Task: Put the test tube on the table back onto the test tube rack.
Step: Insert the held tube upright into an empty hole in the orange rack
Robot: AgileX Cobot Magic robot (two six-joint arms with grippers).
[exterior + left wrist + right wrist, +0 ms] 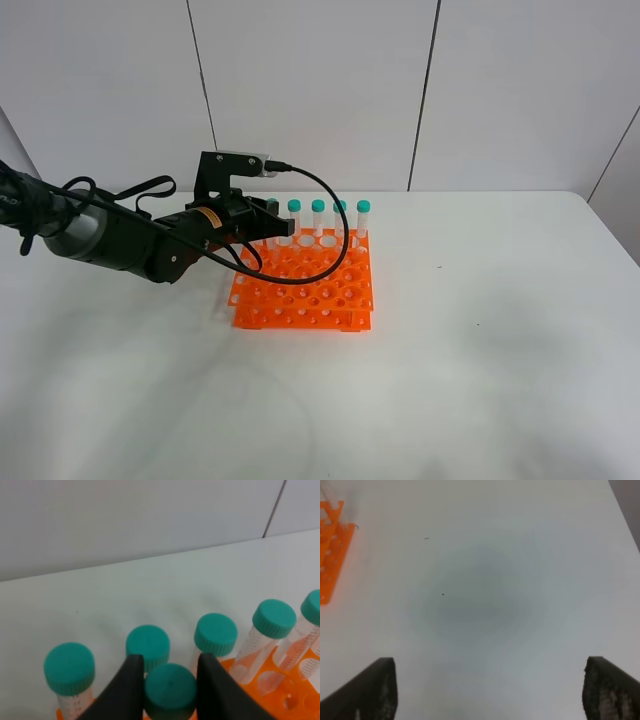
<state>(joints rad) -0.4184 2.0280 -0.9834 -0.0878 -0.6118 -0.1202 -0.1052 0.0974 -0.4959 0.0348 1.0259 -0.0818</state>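
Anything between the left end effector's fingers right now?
Yes: in the left wrist view, the test tube's teal cap sits between the left end effector's fingers, over the test tube rack.

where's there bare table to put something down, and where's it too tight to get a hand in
Bare table runs wide from the right side of the orange rack to the table's right edge, and all along the front below the rack. It is tight at the rack's back left, where the left gripper holds a test tube among the capped tubes.
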